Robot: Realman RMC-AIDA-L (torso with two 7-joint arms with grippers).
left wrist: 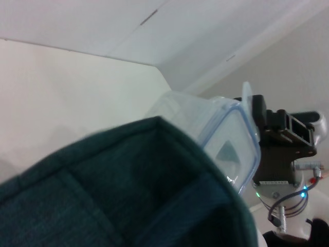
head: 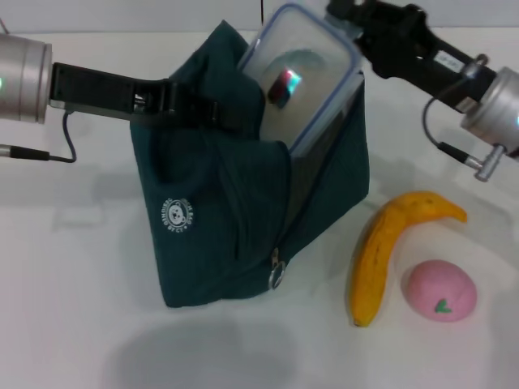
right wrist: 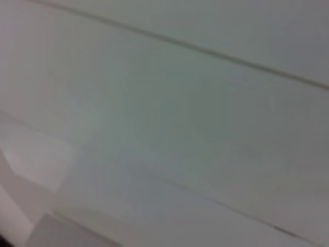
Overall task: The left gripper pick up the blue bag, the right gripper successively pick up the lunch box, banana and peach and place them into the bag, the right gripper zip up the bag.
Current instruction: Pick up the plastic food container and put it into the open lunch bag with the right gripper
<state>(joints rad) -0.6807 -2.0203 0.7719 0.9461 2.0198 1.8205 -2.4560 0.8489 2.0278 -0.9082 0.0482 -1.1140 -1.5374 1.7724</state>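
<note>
The right gripper [head: 357,36] is clamping the lunch box [head: 298,77] at its 1 o'clock corner, lowering it tilted into the blue bag [head: 235,211]. The left gripper [head: 182,101] is pinching the bag's rim at 10 o'clock. Next comes release, then the banana [head: 388,251] and peach [head: 440,290] at the bag's 4 o'clock.

L gripper [head: 190,104] clamped, R gripper [head: 350,32] clamped, both arms raised.

The blue bag [head: 235,203] hides the lunch box's [head: 304,77] lower end.
</note>
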